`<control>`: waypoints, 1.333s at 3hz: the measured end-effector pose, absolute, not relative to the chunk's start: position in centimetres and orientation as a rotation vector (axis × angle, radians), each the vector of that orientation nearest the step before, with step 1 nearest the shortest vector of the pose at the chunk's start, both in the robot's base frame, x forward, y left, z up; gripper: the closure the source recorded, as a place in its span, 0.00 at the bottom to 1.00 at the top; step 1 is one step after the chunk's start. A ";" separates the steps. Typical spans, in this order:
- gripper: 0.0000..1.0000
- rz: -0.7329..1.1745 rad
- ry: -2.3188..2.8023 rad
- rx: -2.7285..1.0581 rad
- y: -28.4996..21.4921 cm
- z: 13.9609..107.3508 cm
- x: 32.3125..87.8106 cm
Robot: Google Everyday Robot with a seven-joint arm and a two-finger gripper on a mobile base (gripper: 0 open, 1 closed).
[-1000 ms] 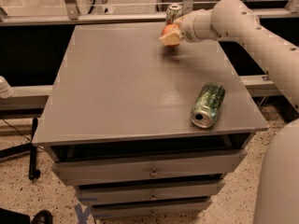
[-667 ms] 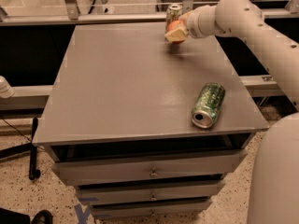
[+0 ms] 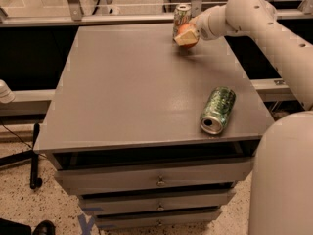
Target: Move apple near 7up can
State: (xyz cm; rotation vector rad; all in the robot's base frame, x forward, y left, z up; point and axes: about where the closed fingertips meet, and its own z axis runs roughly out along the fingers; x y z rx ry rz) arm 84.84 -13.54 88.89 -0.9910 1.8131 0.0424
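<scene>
The red-orange apple (image 3: 186, 34) is held in my gripper (image 3: 187, 35) near the far edge of the grey tabletop (image 3: 132, 87), just above the surface. The pale 7up can (image 3: 181, 17) stands upright at the table's far edge, right behind the apple and partly covered by it. The white arm comes in from the right. The gripper is starting to open around the apple.
A dark green mottled can (image 3: 218, 109) lies on its side near the table's front right corner. Drawers (image 3: 156, 180) sit under the tabletop. A metal rail (image 3: 98, 18) and glass run behind the table. The robot's white body (image 3: 281, 180) fills the lower right.
The gripper with the apple has moved a little to the right. The green can has not moved.
</scene>
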 end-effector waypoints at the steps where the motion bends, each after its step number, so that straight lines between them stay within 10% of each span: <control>1: 0.60 0.073 1.867 -0.989 -13.8 87.5 84.5; 4: 0.00 0.100 1.914 -0.989 -14.4 86.7 84.0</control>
